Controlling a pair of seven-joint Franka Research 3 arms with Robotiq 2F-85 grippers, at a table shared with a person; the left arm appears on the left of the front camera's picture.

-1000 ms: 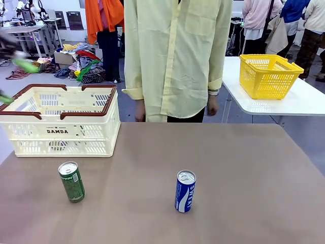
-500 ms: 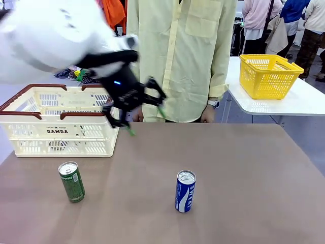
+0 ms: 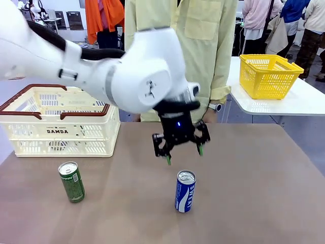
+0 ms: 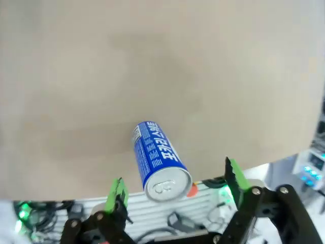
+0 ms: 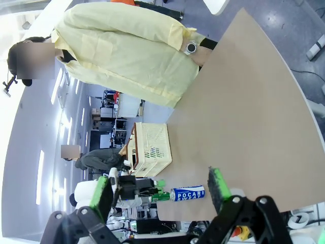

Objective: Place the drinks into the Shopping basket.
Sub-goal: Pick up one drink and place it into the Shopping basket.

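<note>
Fingers (image 4: pixel 116 192) wide apart and empty, the left gripper (image 3: pixel 184 156) hangs just above the blue can (image 3: pixel 185 192) near the table's (image 3: pixel 254 173) front edge, so next it likely must drop around the can, squeeze, and carry it to the Shopping basket (image 3: pixel 84 113) at the far left corner.

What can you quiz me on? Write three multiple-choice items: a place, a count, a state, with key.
1. Where is the left gripper? A. over the blue can, apart from it; B. parked high off to the side; C. inside a basket.
2. How many cans stand on the table? A. one; B. two; C. three.
3. How are its jaws? A. open, empty; B. shut on a can; C. shut on nothing.
Key: 1 A, the left wrist view has the can between its fingers. 2 B, blue plus the green can, both outside the Shopping basket. 3 A, its pads stand wide apart.
</note>
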